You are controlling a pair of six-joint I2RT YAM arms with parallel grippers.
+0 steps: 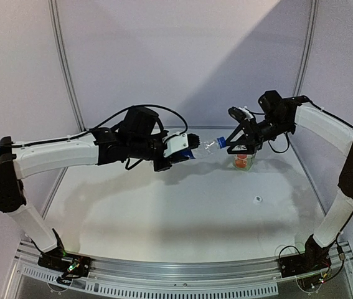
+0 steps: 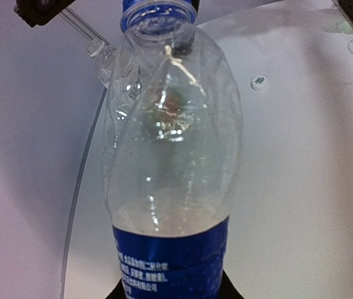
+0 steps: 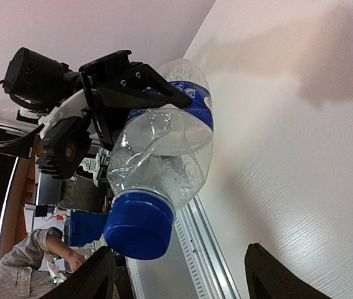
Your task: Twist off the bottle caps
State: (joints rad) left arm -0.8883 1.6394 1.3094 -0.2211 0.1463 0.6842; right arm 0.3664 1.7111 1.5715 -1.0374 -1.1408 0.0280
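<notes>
Jaws: left gripper (image 1: 190, 142) clamped on the slim bottle (image 2: 170, 156), right gripper (image 1: 234, 142) apart at its blue cap (image 3: 139, 224), near the table's (image 1: 164, 212) far edge

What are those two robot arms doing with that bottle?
The left gripper is holding the slim blue-label bottle sideways in the air above the table. Its blue cap is on and points at the right gripper, which is open right next to the cap and not gripping it yet. The wider bottle stands on the table just below, and a white cap lies loose nearby.
</notes>
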